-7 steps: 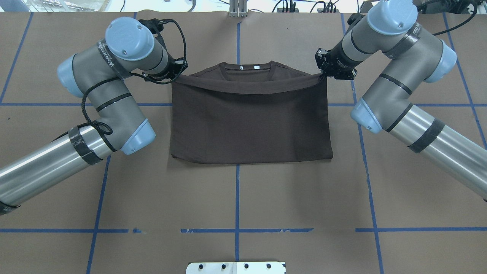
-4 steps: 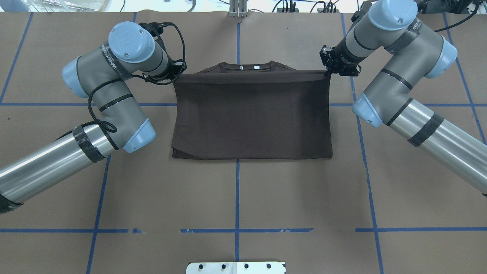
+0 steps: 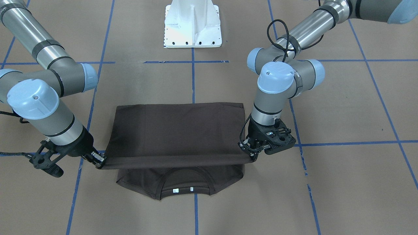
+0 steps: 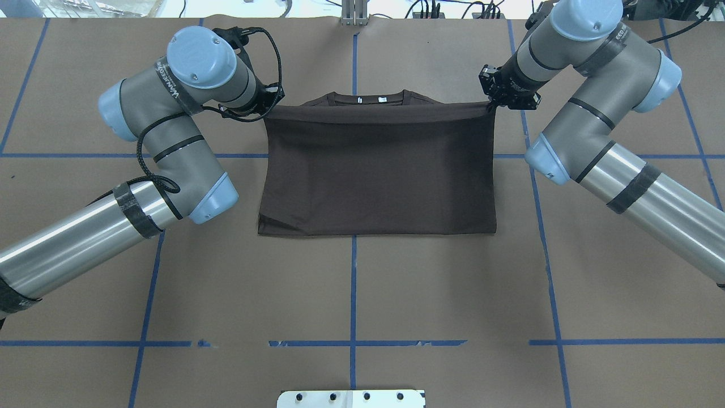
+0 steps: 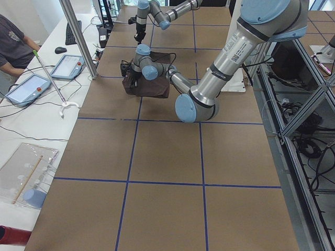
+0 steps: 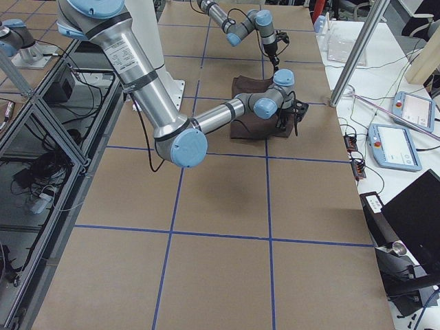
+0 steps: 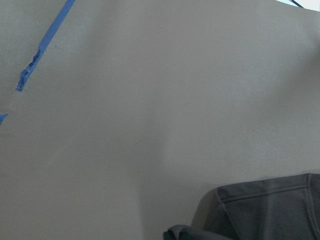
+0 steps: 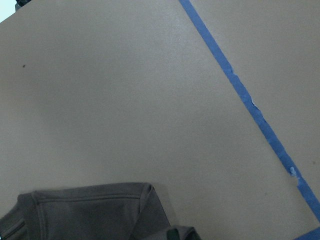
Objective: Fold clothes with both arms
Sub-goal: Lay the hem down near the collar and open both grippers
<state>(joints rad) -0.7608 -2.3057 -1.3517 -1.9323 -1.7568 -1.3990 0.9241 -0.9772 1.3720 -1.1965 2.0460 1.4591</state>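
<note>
Step in hand, seemingly: laying the hem half over the collar half. T-shirt (image 4: pixel 376 170) lying doubled mid-frame on the tabletop (image 4: pixel 351 294), collar (image 4: pixel 368 100) peeking out at the top. Corner at upper left pinched by the left pincer (image 4: pixel 271 111), corner at upper right by the right pincer (image 4: pixel 494 105), edge taut between. Next, probably: lowering both corners evenly onto the shoulders, then letting go.

The brown table (image 4: pixel 453 283) bears a dark brown T-shirt (image 4: pixel 376 175).
</note>
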